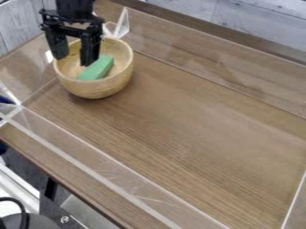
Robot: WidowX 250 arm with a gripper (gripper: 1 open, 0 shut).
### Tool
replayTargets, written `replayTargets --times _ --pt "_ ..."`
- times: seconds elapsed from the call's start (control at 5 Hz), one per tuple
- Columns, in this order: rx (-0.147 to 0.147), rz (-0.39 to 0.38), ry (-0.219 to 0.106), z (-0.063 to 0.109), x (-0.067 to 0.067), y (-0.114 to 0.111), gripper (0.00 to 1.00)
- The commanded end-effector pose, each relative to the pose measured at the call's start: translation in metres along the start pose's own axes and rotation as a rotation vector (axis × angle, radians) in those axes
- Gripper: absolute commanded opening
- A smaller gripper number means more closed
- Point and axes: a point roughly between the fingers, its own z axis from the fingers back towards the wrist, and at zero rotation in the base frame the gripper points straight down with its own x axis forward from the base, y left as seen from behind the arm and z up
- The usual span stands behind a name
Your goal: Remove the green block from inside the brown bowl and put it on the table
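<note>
The brown bowl (98, 82) stands near the table's far left corner, and the green block (98, 67) lies inside it, slanted. My black gripper (72, 49) hangs open over the bowl's left rim, pointing down, with its two fingers spread. One finger (89, 52) is over the bowl's inside next to the block, the other (56, 46) stands outside the left rim. Nothing is held between them. The wood-grain table (191, 125) spreads out to the right and front of the bowl.
Low clear acrylic walls (72, 161) run round the table's edges. A clear folded corner piece (117, 25) stands just behind the bowl. White planks and a wall lie beyond the far edge.
</note>
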Motion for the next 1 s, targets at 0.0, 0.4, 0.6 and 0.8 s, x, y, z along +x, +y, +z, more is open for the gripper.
replayTargets --times 0.0,0.4,0.6,0.8 --pt "0.038 -0.021 -0.032 0.019 0.012 0.001 1.00" --pt "0.033 -0.070 -0.029 0.001 0.024 0.000 1.00" --pt "0.044 -0.065 -0.034 -0.005 0.037 0.000 1.00" --pt "0.055 -0.057 -0.044 -0.010 0.048 0.001 1.00"
